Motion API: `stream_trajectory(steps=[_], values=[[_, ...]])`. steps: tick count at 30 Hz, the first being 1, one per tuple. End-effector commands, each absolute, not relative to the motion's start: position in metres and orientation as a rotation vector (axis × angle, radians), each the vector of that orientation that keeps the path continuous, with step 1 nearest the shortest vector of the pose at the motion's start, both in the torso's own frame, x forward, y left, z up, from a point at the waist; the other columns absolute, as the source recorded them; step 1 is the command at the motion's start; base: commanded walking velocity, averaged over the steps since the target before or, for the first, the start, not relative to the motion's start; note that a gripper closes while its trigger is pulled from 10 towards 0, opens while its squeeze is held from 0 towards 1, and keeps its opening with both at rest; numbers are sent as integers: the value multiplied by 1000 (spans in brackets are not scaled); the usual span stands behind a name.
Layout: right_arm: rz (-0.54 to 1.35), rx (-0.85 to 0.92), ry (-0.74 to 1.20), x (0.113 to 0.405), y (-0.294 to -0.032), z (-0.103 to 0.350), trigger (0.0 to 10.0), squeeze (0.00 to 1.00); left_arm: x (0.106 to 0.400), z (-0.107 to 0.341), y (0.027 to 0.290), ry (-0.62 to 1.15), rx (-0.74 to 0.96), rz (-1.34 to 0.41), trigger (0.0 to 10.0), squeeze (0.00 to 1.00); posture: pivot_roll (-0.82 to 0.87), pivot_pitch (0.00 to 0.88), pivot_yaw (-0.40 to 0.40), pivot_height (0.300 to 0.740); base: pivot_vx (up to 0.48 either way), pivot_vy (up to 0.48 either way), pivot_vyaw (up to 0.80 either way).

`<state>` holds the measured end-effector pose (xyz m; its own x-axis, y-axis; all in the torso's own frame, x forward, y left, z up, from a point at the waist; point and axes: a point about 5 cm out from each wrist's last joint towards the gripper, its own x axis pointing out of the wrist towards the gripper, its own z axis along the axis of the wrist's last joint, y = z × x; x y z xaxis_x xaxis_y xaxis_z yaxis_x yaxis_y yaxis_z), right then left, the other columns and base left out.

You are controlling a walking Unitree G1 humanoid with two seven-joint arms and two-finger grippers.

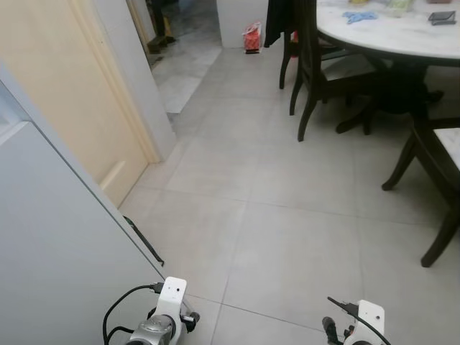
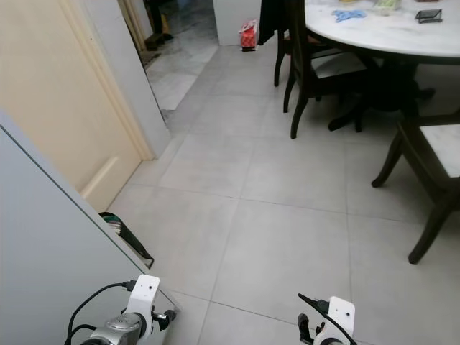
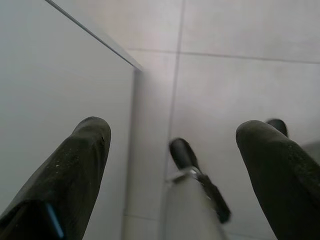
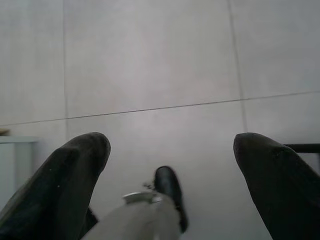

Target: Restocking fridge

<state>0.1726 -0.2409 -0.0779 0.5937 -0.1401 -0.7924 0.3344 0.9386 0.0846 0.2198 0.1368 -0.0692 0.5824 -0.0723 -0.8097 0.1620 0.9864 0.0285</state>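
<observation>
**Q:** What stands at the left edge of the scene?

**A:** A pale grey, flat-panelled fridge door (image 1: pixel 65 237), its edge running diagonally toward the light grey tiled floor (image 1: pixel 287 215). Beyond it stands a cream wooden door (image 1: pixel 79 100).

**Q:** Where are the arms?

**A:** Both hang low at the bottom edge of the head views. The left gripper (image 3: pixel 172 150) hangs over the floor just beside the fridge door's lower corner, its two black fingers (image 3: pixel 80 165) spread wide with nothing between them. The right gripper (image 4: pixel 170 155) hangs over bare tile, its fingers likewise parted and empty.

**Q:** What lies farther off?

**A:** A round white marble-topped table (image 1: pixel 388 32) at the far right, ringed by dark wooden chairs (image 1: pixel 316 72). A small red bag (image 1: pixel 252 37) sits on the floor by the far wall.
</observation>
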Motion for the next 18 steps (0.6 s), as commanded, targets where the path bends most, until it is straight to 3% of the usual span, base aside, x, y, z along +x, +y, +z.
stream_trajectory(steps=[1,8,12,18], values=[[-241,206,897,174,-241,-77,10000,0,208,-76,136,985,91,-118,10000,0,-301,35,71,740,0,0,0],[-215,155,892,176,-249,-73,10000,0,196,-82,127,1008,63,-102,10000,0,-249,16,31,740,0,0,0],[-223,160,900,176,-247,-74,10000,0,197,-82,152,1002,86,-66,10000,0,-182,0,16,740,0,0,0],[-181,149,911,176,-242,-75,10000,0,201,-79,153,980,90,-51,10000,0,-148,0,-1,740,0,0,0]])
